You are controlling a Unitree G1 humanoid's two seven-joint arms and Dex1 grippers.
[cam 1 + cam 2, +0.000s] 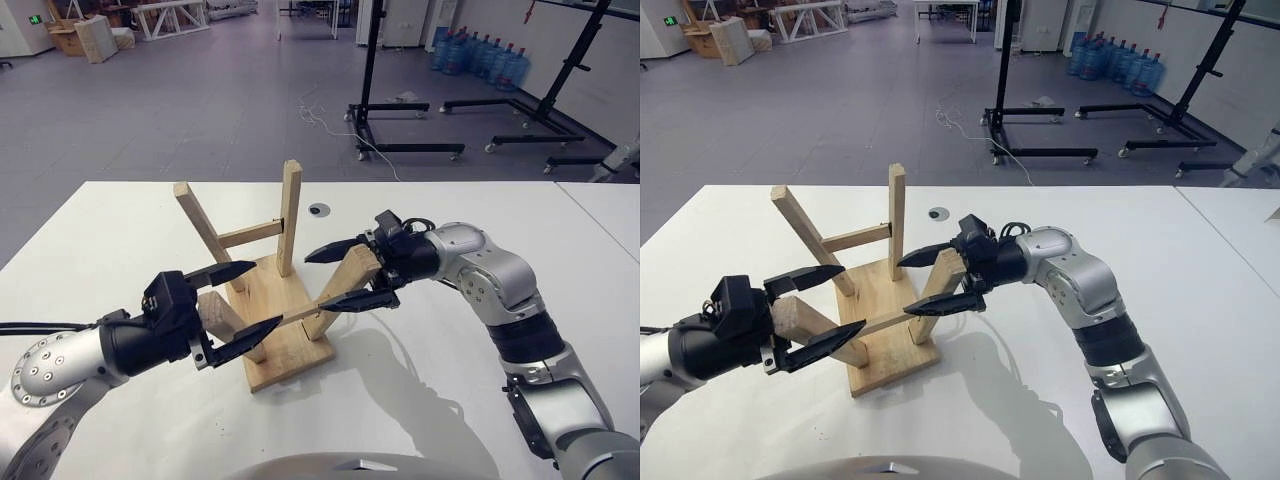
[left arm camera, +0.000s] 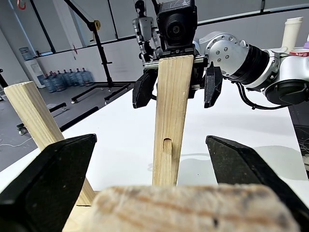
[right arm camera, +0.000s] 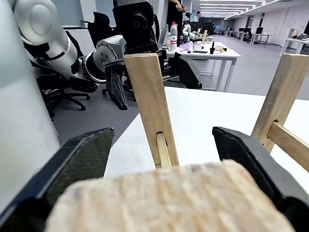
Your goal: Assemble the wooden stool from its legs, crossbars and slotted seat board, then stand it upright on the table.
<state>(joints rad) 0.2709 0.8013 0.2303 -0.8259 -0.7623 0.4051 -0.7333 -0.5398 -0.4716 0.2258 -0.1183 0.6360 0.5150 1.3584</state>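
A wooden stool point(image 1: 275, 300) sits upside down on its slotted seat board point(image 1: 290, 358), legs up, on the counter point(image 1: 120, 230). The left end effector point(image 1: 262, 295) and right end effector point(image 1: 315, 281) each straddle a near leg, spread wide (not clamping). Assembly looks finished. The next move calls for backing both open grippers away from the legs.

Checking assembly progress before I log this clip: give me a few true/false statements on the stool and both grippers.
1. The stool rests upside down, seat board on the table, legs up. True.
2. The left gripper is shut on the seat board. False: it is open, its fingers on either side of the near left leg.
3. The right gripper is open around the near right leg. True.
4. The two far legs have nothing between them. False: a crossbar joins them.
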